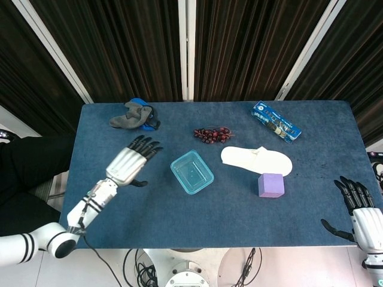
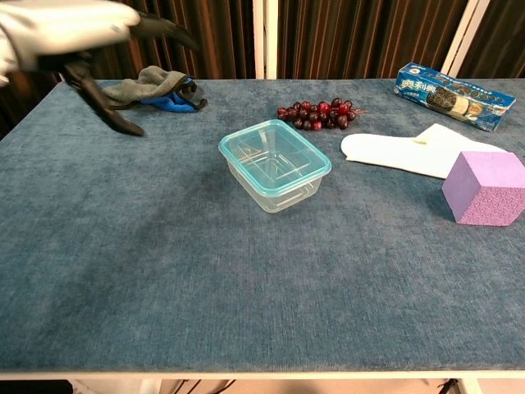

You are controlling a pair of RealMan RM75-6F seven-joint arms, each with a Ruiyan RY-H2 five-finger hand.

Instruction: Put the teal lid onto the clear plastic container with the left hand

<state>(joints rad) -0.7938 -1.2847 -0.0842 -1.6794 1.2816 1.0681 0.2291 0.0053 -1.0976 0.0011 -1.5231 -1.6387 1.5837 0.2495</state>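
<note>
My left hand (image 1: 128, 162) hovers at frame left, fingers spread, holding nothing; teal lid (image 1: 191, 171) sits on the clear plastic container (image 2: 283, 195).

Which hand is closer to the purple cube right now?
Right. The right hand hovers at the table's near right edge, just right of the purple cube. The left hand is far across the table, left of the lidded container.

the teal lid (image 1: 192, 172) sits on the clear plastic container (image 1: 202, 185) near the middle of the blue table (image 1: 239, 203). the left hand (image 1: 130, 162) hovers empty beside it toward the left edge, fingers spread. the right hand (image 1: 358, 206) waits open off the right edge. grapes (image 1: 212, 134) lie near the far edge, a grey cloth (image 1: 133, 116) at the far left corner.
</note>
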